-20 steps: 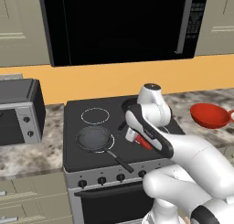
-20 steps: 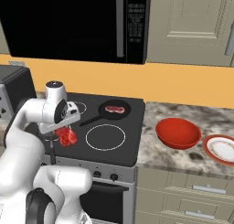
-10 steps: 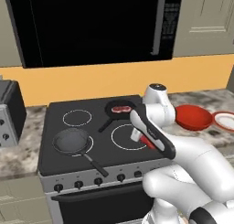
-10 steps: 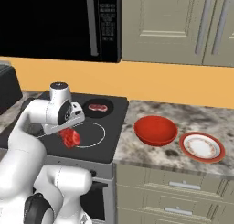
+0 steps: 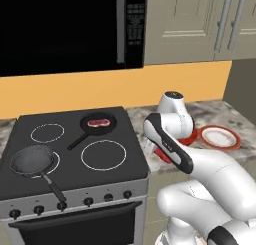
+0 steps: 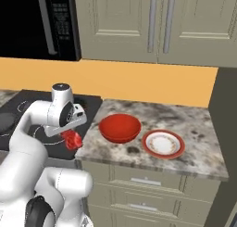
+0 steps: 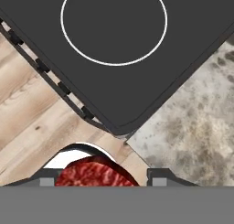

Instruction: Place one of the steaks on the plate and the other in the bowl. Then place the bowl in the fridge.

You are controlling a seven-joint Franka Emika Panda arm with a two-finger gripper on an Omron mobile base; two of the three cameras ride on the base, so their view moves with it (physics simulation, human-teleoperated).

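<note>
While gripped, the red steak (image 7: 96, 172) sits between the fingers (image 7: 46, 182).

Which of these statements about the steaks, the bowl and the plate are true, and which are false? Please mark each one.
1. The pincer holds a bright red steak. True.
2. The red bowl already has a steak in it. False: the bowl is empty.
3. The paler steak lies in a black frying pan at the back of the stove. True.
4. The plate stands on the stove. False: it stands on the stone counter, to the right of the bowl.
5. The held steak hangs over the plate. False: it hangs near the stove's right front corner, left of the bowl.
</note>
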